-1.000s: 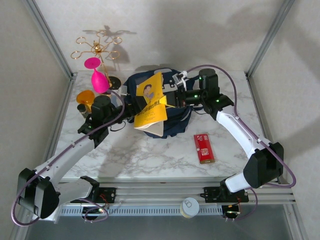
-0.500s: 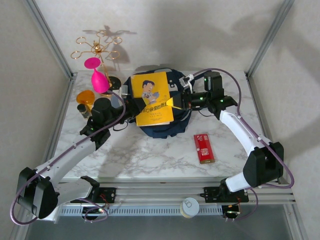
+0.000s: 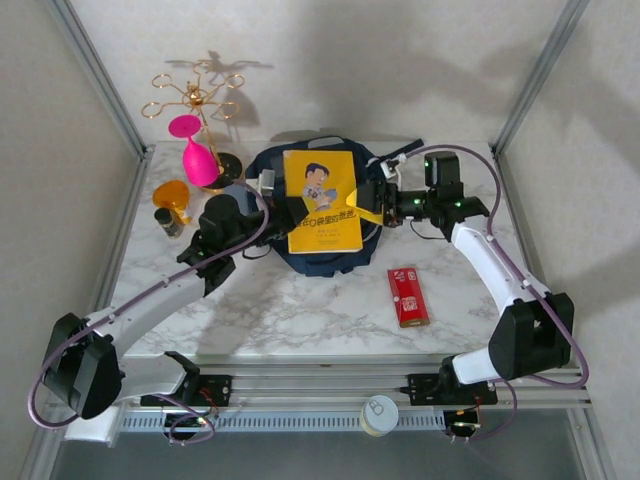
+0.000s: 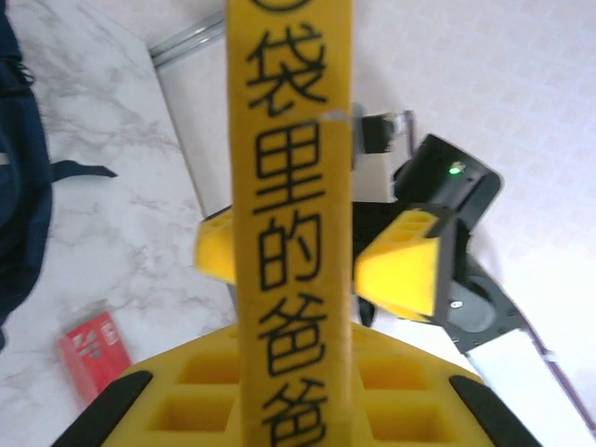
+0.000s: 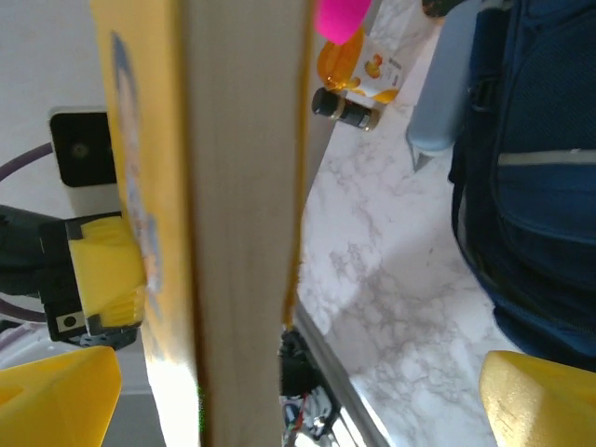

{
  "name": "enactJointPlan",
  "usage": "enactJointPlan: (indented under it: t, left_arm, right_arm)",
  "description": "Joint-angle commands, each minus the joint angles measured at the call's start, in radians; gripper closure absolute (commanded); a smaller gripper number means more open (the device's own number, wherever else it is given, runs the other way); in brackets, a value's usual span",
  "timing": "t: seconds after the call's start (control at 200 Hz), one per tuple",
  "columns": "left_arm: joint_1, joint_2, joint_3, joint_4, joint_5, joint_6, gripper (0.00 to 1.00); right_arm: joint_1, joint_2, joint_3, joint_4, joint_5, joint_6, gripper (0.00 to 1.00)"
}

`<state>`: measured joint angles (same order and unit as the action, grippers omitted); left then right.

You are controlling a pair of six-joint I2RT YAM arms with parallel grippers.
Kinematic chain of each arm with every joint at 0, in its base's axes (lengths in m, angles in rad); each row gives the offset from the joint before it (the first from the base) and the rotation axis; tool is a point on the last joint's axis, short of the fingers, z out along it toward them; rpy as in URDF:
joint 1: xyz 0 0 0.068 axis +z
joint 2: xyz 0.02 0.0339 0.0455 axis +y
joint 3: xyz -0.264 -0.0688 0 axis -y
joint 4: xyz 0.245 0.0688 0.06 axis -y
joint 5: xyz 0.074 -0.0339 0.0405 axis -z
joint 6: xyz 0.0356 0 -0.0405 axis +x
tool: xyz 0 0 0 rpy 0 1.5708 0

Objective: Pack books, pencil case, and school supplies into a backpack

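A yellow book (image 3: pixel 322 200) with a cartoon figure hangs cover-up over the navy backpack (image 3: pixel 330 262). My left gripper (image 3: pixel 287 215) is shut on its left edge; in the left wrist view the spine (image 4: pixel 291 186) stands between my pads. My right gripper (image 3: pixel 378 205) is at the book's right edge, open, with its fingers (image 4: pixel 400 265) spread apart on either side of the book. The right wrist view looks along the page edge (image 5: pixel 242 223). The red supplies pack (image 3: pixel 408 296) lies on the marble to the right. The grey-blue pencil case (image 5: pixel 440 84) lies beside the backpack (image 5: pixel 540 186).
At the back left stand a gold wire rack (image 3: pixel 195 95), a pink glass (image 3: pixel 197 152), an orange object (image 3: pixel 170 195) and a small dark bottle (image 3: pixel 170 221). Metal frame posts rise at the table's back corners. Marble lies bare in front of the backpack.
The yellow book has swung from tilted to level and shifted right over the backpack. My left gripper closed on it, and my right gripper let go and opened wide.
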<state>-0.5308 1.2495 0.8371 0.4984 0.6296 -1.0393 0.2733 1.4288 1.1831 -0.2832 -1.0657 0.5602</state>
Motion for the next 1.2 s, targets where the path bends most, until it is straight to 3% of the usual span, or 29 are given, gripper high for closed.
enactJointPlan:
  t: [0.0, 0.075, 0.135, 0.395, 0.486, 0.536, 0.591, 0.641, 0.691, 0.806, 0.956, 1.196]
  left_arm:
    - [-0.017, 0.010, 0.051, 0.173, 0.002, -0.041, 0.97]
    - [-0.027, 0.024, 0.050, 0.180, -0.018, -0.040, 0.93]
    - [-0.031, 0.038, 0.049, 0.163, -0.035, -0.036, 0.93]
    - [-0.032, 0.088, 0.078, 0.044, -0.060, 0.015, 0.90]
    - [-0.032, 0.089, 0.085, 0.008, -0.066, 0.037, 0.79]
    - [-0.032, 0.091, 0.091, -0.004, -0.058, 0.046, 0.69]
    - [-0.031, 0.094, 0.111, -0.050, -0.046, 0.086, 0.48]
    - [-0.031, 0.094, 0.152, -0.180, -0.064, 0.187, 0.37]
    - [-0.036, 0.095, 0.208, -0.380, -0.165, 0.317, 0.31]
    - [-0.062, 0.151, 0.307, -0.609, -0.265, 0.508, 0.28]
    - [-0.127, 0.345, 0.463, -0.821, -0.282, 0.732, 0.28]
    - [-0.196, 0.668, 0.725, -1.037, -0.376, 1.016, 0.27]
  right_arm:
    - [0.013, 0.001, -0.079, 0.259, -0.146, 0.179, 0.01]
    - [0.020, -0.029, -0.127, 0.486, -0.192, 0.333, 0.02]
    - [0.020, -0.053, -0.140, 0.570, -0.200, 0.382, 0.09]
    - [-0.017, -0.078, -0.139, 0.428, -0.157, 0.311, 0.80]
    - [-0.053, -0.087, -0.129, 0.354, -0.120, 0.276, 1.00]
    - [-0.071, -0.092, -0.122, 0.333, -0.117, 0.262, 1.00]
    - [-0.094, -0.096, -0.100, 0.283, -0.110, 0.223, 1.00]
    - [-0.131, -0.097, -0.069, 0.192, -0.088, 0.162, 1.00]
    - [-0.188, -0.101, -0.041, 0.085, -0.046, 0.103, 1.00]
    - [-0.357, -0.126, -0.046, -0.063, 0.070, 0.049, 1.00]
    - [-0.548, -0.154, -0.140, -0.020, 0.100, 0.109, 1.00]
    - [-0.592, -0.170, -0.210, 0.024, 0.182, 0.117, 1.00]
